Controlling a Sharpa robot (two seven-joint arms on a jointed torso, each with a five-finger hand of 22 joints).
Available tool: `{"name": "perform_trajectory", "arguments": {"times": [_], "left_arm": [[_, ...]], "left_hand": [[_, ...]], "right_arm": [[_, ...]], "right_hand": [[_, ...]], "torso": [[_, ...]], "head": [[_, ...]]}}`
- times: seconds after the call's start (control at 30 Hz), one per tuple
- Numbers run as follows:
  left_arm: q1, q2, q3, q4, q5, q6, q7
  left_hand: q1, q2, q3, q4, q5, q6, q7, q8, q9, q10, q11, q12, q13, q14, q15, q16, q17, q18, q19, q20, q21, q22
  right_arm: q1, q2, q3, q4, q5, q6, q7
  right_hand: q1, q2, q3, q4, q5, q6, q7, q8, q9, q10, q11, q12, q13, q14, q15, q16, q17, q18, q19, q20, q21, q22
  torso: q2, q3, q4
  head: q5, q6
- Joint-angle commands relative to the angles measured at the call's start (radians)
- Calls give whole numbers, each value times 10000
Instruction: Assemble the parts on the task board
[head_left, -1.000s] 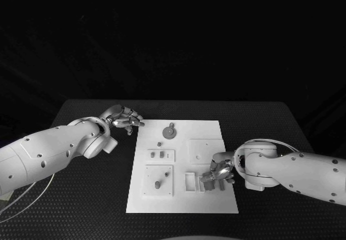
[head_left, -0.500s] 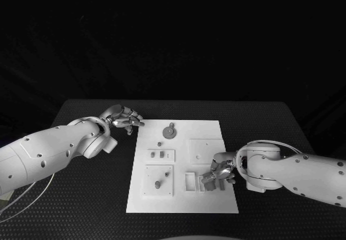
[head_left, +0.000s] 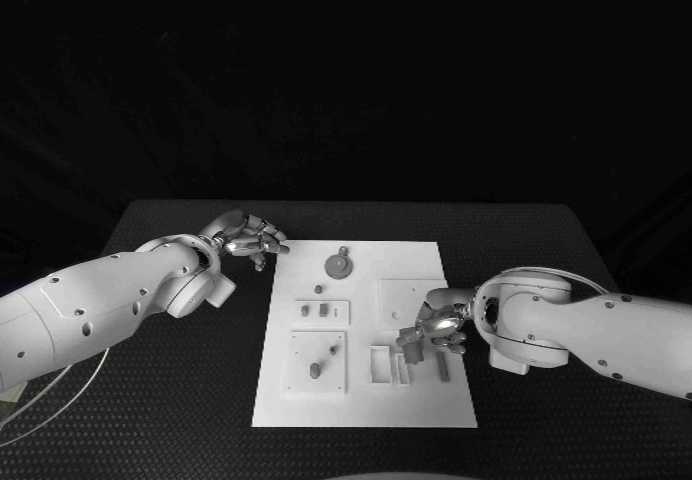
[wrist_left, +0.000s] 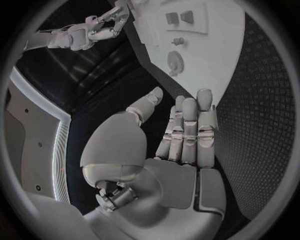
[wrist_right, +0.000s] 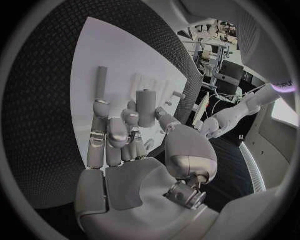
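We see a black counter (head_left: 173, 400) with a fine dotted texture, its far edge running across the head view just above the middle. Directly on it, at the centre, lies the white task board (head_left: 433, 400), a rectangle with its long sides running from twelve o'clock to six o'clock. At about eight o'clock, near the counter's left edge, thin pale cables (head_left: 55, 400) curve across the dark surface.
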Motion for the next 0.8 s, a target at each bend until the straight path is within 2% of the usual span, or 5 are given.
{"name": "perform_trajectory", "arguments": {"times": [0.03, 0.27, 0.53, 0.8], "left_arm": [[5, 18, 4, 13, 18, 115, 44], [5, 24, 4, 26, 18, 123, 43], [5, 20, 4, 26, 18, 133, 32], [5, 8, 3, 29, 18, 137, 24]], "left_hand": [[-106, 29, 5, 43, -37, -14, 66, 68, -12, -163, 78, 32, 14, 89, -15, -60, 10, 804, 77, -17, -39, 16], [-119, 27, 0, 52, -38, -15, 67, 70, -14, -165, 79, 34, 14, 88, -15, -60, 10, 803, 78, -15, -41, 19], [-132, 29, -4, 61, -37, -17, 68, 71, -15, -168, 80, 36, 14, 88, -14, -61, 11, 802, 79, -14, -44, 22], [-141, 30, -8, 67, -37, -22, 68, 71, -17, -173, 81, 37, 13, 87, -13, -61, 12, 802, 79, -14, -48, 26]], "right_arm": [[-4, 117, -4, -27, 1287, -125, 54], [-8, 534, -16, -345, 1567, 306, -2], [-167, 901, -120, -509, 1601, 324, -5], [-205, 994, -144, -600, 1416, 333, -23]], "right_hand": [[-161, -2, 842, -890, 70, 105, 20, -75, 35, 84, -15, -48, 8, 6, -67, 60, -16, 262, 48, 5, 32, 192], [-420, -48, 947, -918, 70, 90, 33, -128, 37, 69, -3, -86, -3, -4, -56, 33, -48, 262, 31, 22, 7, 189], [-577, -70, 1030, -893, 70, 95, 36, -155, 41, 68, 1, -103, -9, -4, -52, 19, -67, 262, 30, 25, -1, 191], [-676, -110, 1075, -875, 70, 101, 38, -171, 46, 69, 2, -111, -10, -2, -51, 16, -76, 262, 31, 26, -5, 192]], "torso": [[-1, -1, 21], [-2, -17, 9], [-1, -11, 9], [-2, -13, 5]], "head": [[9, -20], [26, -33], [45, -48], [69, -67]]}}
